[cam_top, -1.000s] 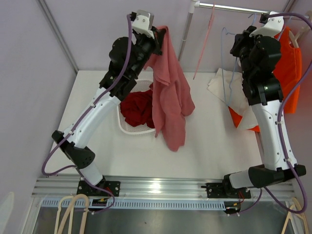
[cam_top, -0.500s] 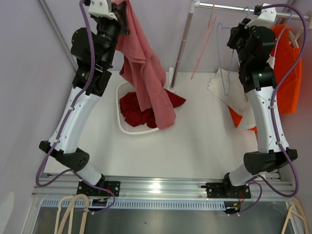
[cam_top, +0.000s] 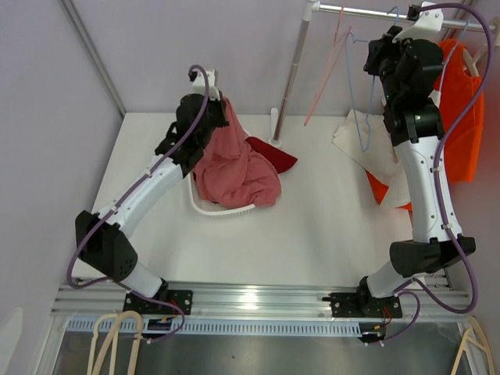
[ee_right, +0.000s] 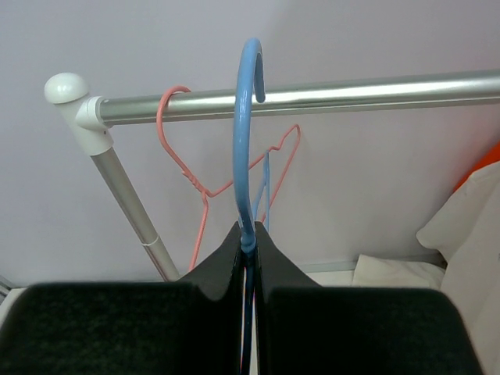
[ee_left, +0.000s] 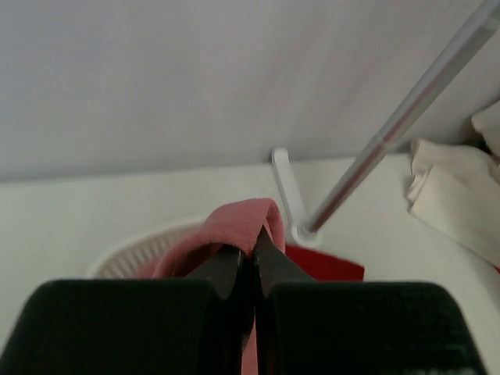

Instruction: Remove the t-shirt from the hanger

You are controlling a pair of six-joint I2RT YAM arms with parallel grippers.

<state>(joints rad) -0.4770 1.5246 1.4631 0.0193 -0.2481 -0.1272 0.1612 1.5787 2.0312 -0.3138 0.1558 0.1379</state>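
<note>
The pink t-shirt [cam_top: 234, 168] lies bunched in the white basket [cam_top: 215, 209], off any hanger. My left gripper [cam_top: 225, 105] is shut on its top fold, which shows between my fingers in the left wrist view [ee_left: 246, 226]. My right gripper [cam_top: 376, 56] is shut on the neck of the bare blue hanger [ee_right: 248, 141], whose hook is in front of the metal rail [ee_right: 312, 98]. In the top view the blue hanger [cam_top: 361, 117] hangs below the rail [cam_top: 375, 13].
A pink hanger [cam_top: 324, 70] hangs on the rail by the rack's pole [cam_top: 291, 74]. A red garment [cam_top: 269, 155] lies in the basket. An orange garment [cam_top: 461, 109] hangs at the right, above white cloth [cam_top: 355, 141] on the table. Beige hangers [cam_top: 117, 344] lie at the near edge.
My left arm has come down from high up and lowered the pink t-shirt into the basket. My right gripper has stayed at the rail with the blue hanger.
</note>
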